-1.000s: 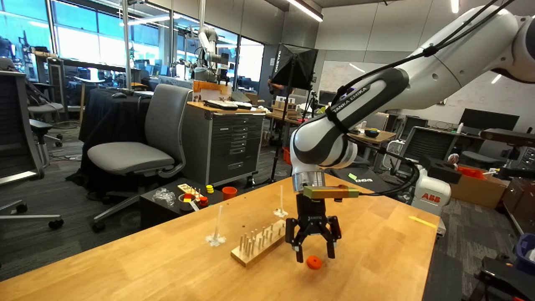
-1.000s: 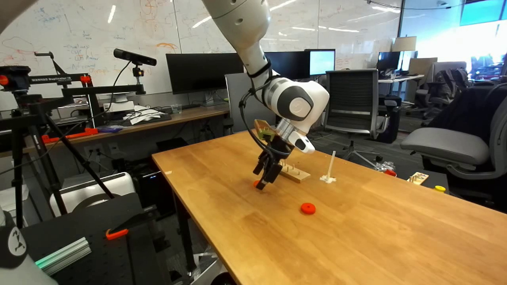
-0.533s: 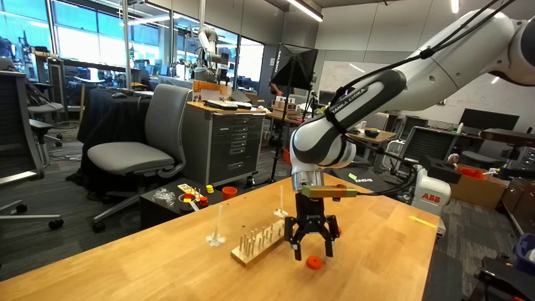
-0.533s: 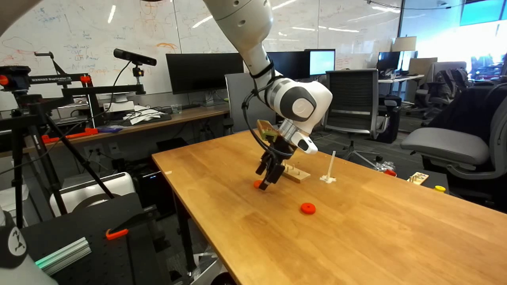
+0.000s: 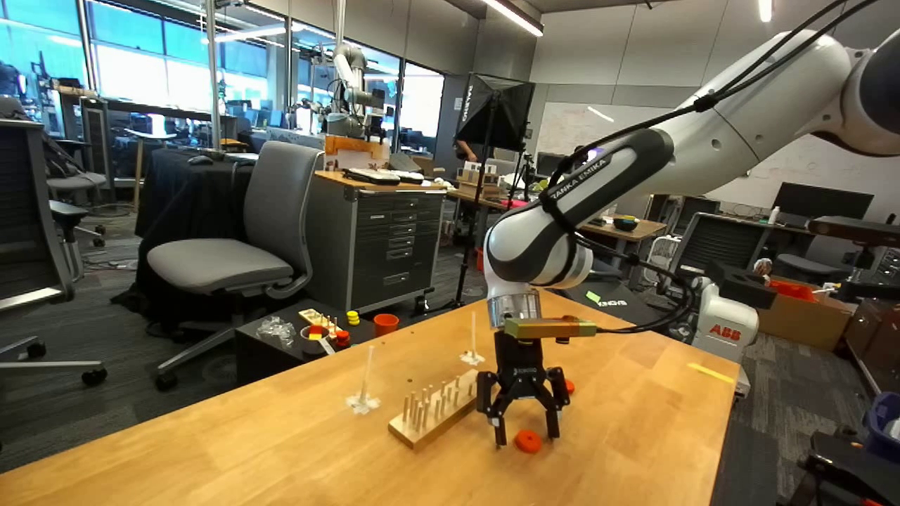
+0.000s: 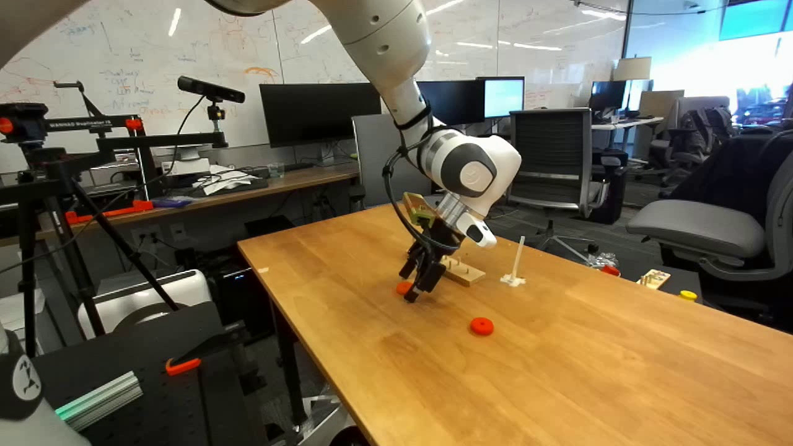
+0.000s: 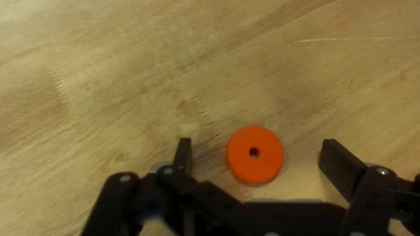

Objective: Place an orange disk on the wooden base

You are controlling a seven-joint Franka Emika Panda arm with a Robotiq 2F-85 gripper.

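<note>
The orange disk [image 5: 524,445] lies flat on the table. It also shows in the wrist view [image 7: 254,172], with a small hole in its centre, and beside the gripper in an exterior view [image 6: 403,287]. My gripper [image 5: 526,438] is open, pointing down, with its tips close to the table. In the wrist view the gripper [image 7: 256,144] has one finger on each side of the disk, apart from it, with the wider gap on the right. The wooden base [image 5: 416,436], a pale strip with several upright pegs, stands beside the gripper. The gripper partly hides it in an exterior view [image 6: 471,276].
A second orange disk [image 6: 481,326] lies on the table; in an exterior view it is partly behind the gripper [image 5: 569,386]. Two thin white upright sticks [image 5: 366,376] [image 5: 473,341] stand behind the base. A low black stand beside the table holds another pegged strip [image 5: 320,322] and an orange cup [image 5: 385,324].
My gripper has come down toward the table, its open fingers now on either side of the disk. The disks and the wooden base have not moved.
</note>
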